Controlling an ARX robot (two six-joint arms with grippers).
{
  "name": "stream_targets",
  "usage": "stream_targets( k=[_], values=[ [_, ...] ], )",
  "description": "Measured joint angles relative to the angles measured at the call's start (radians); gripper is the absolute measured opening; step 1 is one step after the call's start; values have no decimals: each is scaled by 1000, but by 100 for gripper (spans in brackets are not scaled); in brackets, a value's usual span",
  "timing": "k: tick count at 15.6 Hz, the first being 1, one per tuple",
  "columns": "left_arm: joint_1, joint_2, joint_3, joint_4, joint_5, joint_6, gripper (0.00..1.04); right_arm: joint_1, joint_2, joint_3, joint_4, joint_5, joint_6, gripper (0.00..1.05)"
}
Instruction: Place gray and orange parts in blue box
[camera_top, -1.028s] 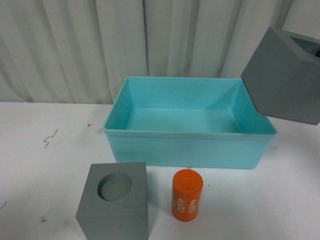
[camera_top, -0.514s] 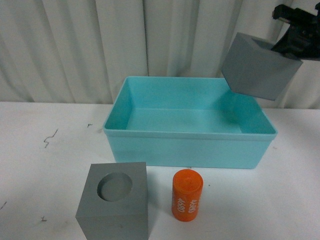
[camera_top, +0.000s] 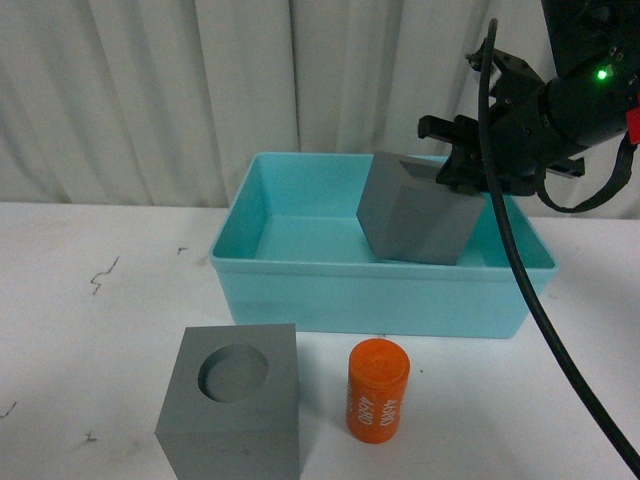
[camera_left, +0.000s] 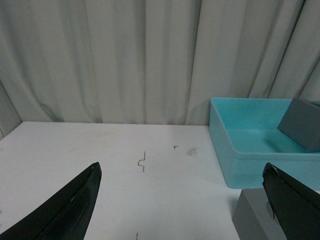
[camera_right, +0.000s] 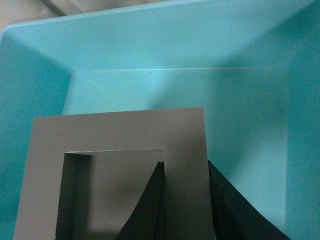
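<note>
**A:** Over the last second the matte gray cube with the square recess has swung in from high on the right and dropped. It now hangs tilted over the right half of the large light-blue plastic box, with its lower edge at about rim height.

**B:** Is it on the floor of the box yet?

**A:** I can't tell, because the front wall hides that edge. The right tool is clamped on one wall of the cube, one finger inside the recess and one outside.

**B:** Then my worry is the release. If the cube is let go at that tilt, I'd expect it to land on an edge and roll, maybe knocking a wall and shifting the box.

**A:** The inner finger could also drag on the recess as the tool pulls out and tip the cube back up. The black cable hangs in front of the box's right end, and I think it could catch that corner.

**B:** What about the rest?

**A:** The gray cube with the round recess and the small orange cylinder with white digits both stand on the white desk, in front of the box. The left tool is spread wide and holding nothing.

**B:** A cube that ends up lying askew mid-box would also leave less room for those two.
</note>
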Motion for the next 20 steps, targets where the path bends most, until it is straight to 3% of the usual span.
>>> stream_targets(
  k=[4, 12, 14, 19, 20],
  values=[
    [0, 0, 0, 0, 0, 0, 98, -31, 0, -5, 1, 98, 6, 19],
    [0, 0, 0, 0, 0, 0, 98, -18, -15, -33, -1, 153, 6, 19],
    [0, 0, 0, 0, 0, 0, 98, -18, -21, -37, 8, 158, 5, 36],
    [0, 0, 0, 0, 0, 0, 98, -18, -97, -60, 42, 156, 12, 100],
    [0, 0, 0, 0, 0, 0, 98, -19, -142, -93, 97, 158, 14, 97]
  ],
)
